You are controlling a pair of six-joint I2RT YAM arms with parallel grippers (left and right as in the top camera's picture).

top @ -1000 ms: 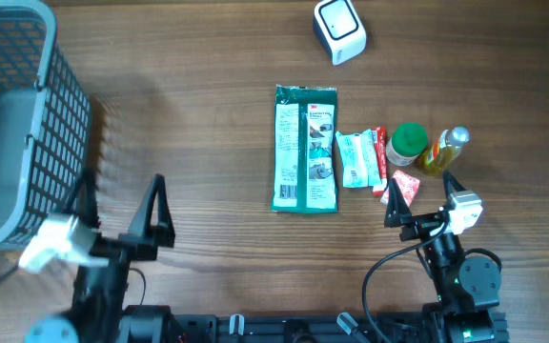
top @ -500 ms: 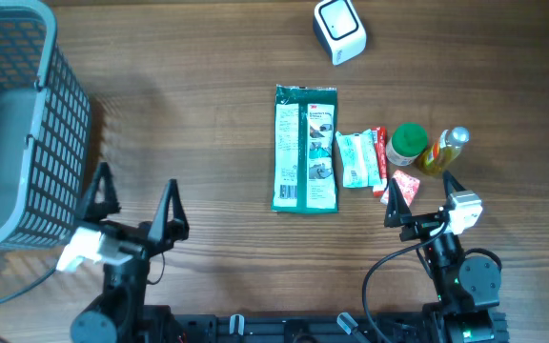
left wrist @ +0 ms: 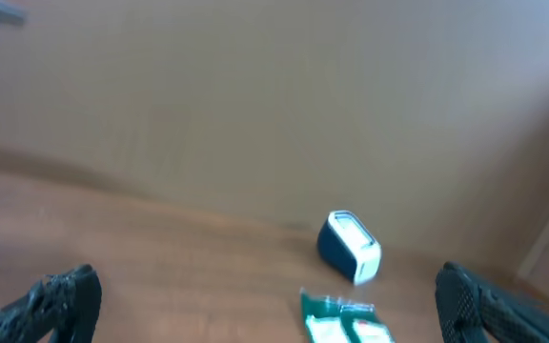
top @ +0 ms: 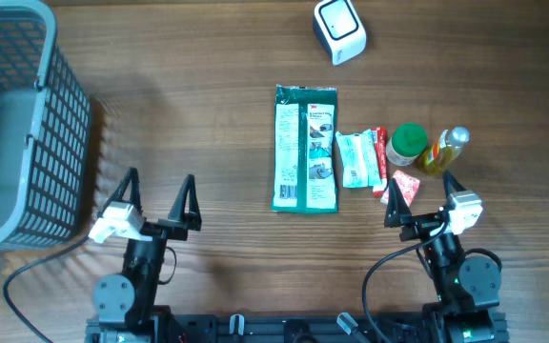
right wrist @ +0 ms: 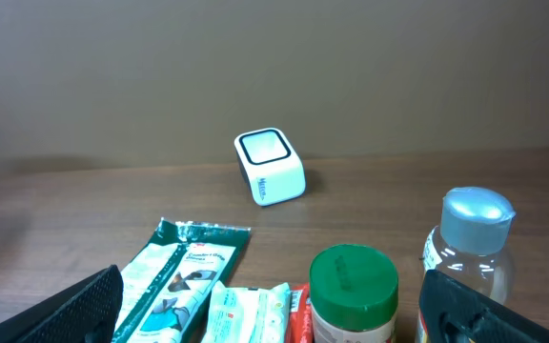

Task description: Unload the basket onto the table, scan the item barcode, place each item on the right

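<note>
On wooden table (top: 208, 124): scanner (top: 339, 30) | plain wall (right wrist: 274, 67) behind | left gripper (top: 159, 183), right gripper (top: 420, 187): jaws apart

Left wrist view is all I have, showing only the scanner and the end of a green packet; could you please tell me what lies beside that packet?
Observer: On the robot's right of the green packet stand a green-capped jar and a yellow bottle.
Operator: Thank you. Is anything on the far left?
Observer: A grey basket sits at the table's left edge.
Operator: Is the right tool holding anything?
Observer: No, the right tool is open and grips nothing.
</note>
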